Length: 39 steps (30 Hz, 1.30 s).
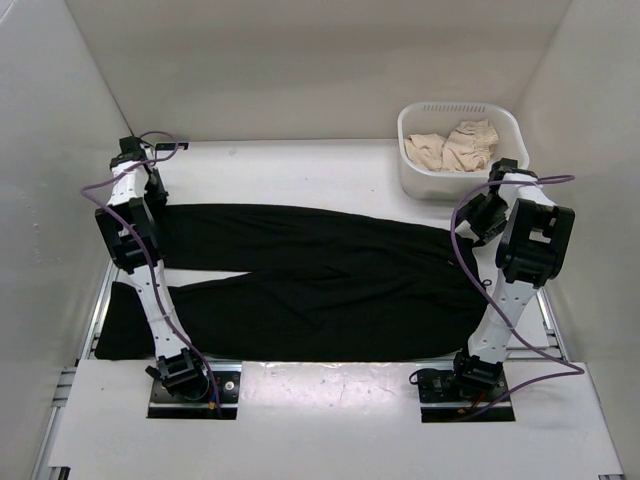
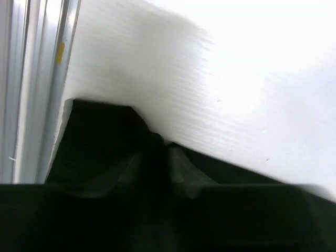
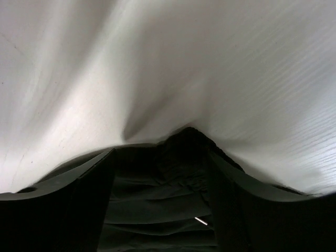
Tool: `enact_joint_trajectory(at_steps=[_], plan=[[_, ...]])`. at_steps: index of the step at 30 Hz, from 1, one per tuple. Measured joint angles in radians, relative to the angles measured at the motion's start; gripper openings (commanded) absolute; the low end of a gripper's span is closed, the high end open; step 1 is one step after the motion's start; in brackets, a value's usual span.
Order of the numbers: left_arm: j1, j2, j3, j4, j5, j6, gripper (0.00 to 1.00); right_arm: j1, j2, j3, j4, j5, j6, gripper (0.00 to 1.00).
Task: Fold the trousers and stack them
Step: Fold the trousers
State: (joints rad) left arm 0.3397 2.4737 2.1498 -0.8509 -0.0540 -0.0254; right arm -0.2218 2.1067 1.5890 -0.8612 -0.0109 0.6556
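A white table (image 1: 300,165) carries black trousers (image 1: 320,290) spread flat. The waist end lies nearest a white basket (image 1: 512,128) and both legs run away from it. The right arm (image 1: 525,245) reaches down to the waist corner just beside the basket. The left arm (image 1: 135,235) reaches the cuff of the leg nearer the basket. Beige cloths (image 1: 455,145) sit inside the basket. In the wrist views black fabric bunches between each arm's jaws, but the right pair is not clamped yet, only straddling it, and I cannot tell whether the left pair is clamped or only straddling it. The likely risk is a shallow hold on one side. The soft cloth could then slip out mid-fold and leave the fold skewed.
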Motion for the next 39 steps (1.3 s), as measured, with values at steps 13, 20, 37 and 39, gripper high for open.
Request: enact_joint_trajectory(at_steps=[13, 20, 37, 39], plan=[[-0.015, 0.009, 0.029, -0.008, -0.054, 0.014, 0.14, 0.003, 0.029, 0.029, -0.022, -0.008, -0.007, 0.00], [-0.019, 0.020, 0.075, 0.006, -0.127, 0.017, 0.14, -0.003, 0.017, 0.131, -0.026, 0.039, 0.013, 0.00], [-0.125, -0.098, 0.097, 0.188, -0.261, 0.018, 0.14, -0.049, -0.083, 0.150, -0.046, 0.002, -0.001, 0.00], [-0.117, -0.227, -0.082, 0.195, -0.285, 0.018, 0.14, -0.052, -0.148, 0.080, -0.039, -0.005, -0.010, 0.00]])
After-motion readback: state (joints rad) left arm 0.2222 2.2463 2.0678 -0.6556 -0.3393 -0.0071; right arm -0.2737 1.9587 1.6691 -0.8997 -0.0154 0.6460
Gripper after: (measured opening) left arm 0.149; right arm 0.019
